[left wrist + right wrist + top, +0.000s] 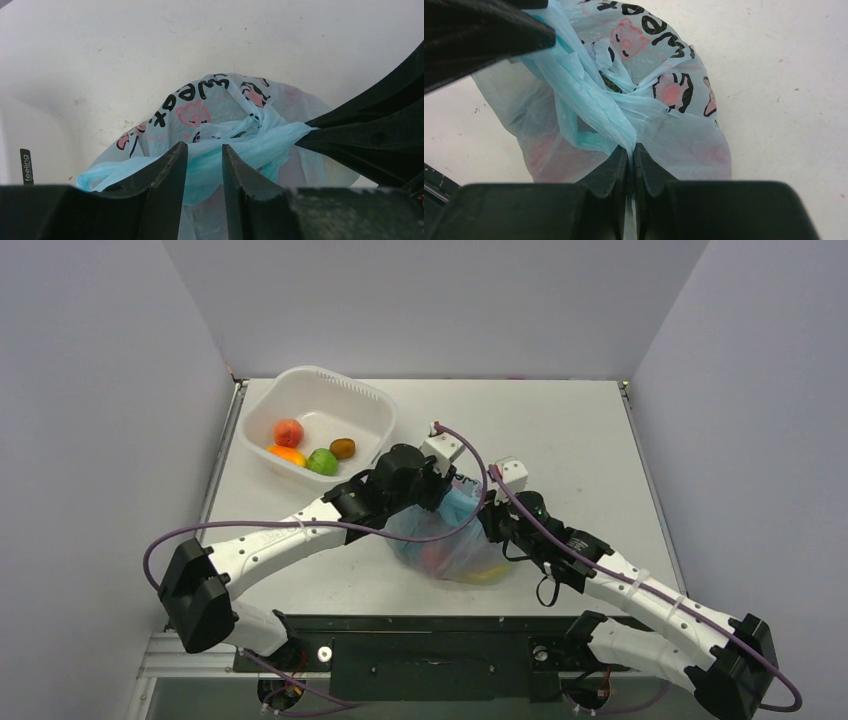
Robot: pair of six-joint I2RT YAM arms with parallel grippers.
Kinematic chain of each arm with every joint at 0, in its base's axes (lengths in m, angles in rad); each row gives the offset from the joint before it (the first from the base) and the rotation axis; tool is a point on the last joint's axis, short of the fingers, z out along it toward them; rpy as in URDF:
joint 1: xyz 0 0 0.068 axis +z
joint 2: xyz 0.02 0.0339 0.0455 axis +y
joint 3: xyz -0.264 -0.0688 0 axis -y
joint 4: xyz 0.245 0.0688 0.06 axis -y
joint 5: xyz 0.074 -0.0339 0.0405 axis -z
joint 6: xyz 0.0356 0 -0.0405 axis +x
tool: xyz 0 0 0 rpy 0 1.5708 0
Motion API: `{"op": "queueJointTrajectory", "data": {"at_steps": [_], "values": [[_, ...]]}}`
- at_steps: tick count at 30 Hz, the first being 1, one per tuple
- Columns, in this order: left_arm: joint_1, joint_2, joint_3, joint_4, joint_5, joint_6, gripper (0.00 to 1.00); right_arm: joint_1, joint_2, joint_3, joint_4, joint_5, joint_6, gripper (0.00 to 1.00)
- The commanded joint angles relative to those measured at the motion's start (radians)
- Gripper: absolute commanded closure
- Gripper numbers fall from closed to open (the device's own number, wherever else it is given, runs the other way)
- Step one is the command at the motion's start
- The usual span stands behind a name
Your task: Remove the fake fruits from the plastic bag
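Left tool [204, 146]: fingers parted by a narrow gap, twisted light-blue film of the plastic bag [455, 545] lying in that gap; whether pinched or merely straddled, cannot tell. Right tool [630, 149]: fingers pressed together on a gathered strand of the same film, drawn taut toward the left tool. In the top view, left tool at 12 o'clock of the bag, right tool at 2 o'clock, both meeting over its knotted top. Bag resting on the white surface [560, 440] near its middle, toward the near edge; translucent, crinkled, printed with pink cartoon figures and dark lettering. Fake fruits [440, 558] inside the bag, seen only as blurred red and yellow patches through the film; exact count not readable. White tub [375, 410] at 10 o'clock of the bag, well apart from it, at the far left corner of the surface. Contents of tub: red apple [288, 432], orange-yellow piece [287, 454] just beside it at 6 o'clock, lime-green piece [322, 461], brown oval piece [342, 448] at 1 o'clock of the green one.
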Motion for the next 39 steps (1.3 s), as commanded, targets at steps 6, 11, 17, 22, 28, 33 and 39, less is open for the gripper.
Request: {"op": "queueJointTrajectory", "data": {"at_steps": [6, 11, 17, 22, 28, 33, 39], "values": [[-0.001, 0.036, 0.077, -0.041, 0.039, -0.021, 0.61, 0.004, -0.037, 0.012, 0.012, 0.04, -0.015, 0.95], [0.0, 0.068, 0.101, -0.069, -0.036, -0.016, 0.6, 0.003, -0.042, 0.003, 0.012, 0.04, -0.017, 0.95], [-0.003, 0.058, 0.106, -0.081, -0.103, 0.017, 0.39, 0.003, -0.042, -0.013, 0.023, 0.035, -0.014, 0.95], [-0.008, 0.069, 0.112, -0.095, -0.135, 0.035, 0.22, 0.003, -0.035, -0.014, 0.03, 0.03, -0.01, 0.96], [-0.008, 0.164, 0.168, -0.167, -0.117, 0.006, 0.48, 0.003, -0.044, -0.011, 0.032, 0.032, -0.009, 0.96], [-0.008, 0.168, 0.183, -0.181, -0.167, -0.003, 0.96, 0.004, -0.055, -0.027, 0.032, 0.049, 0.005, 0.96], [-0.008, -0.002, 0.047, -0.031, -0.392, -0.002, 1.0, -0.001, -0.121, -0.098, 0.008, 0.275, 0.172, 1.0]]}}
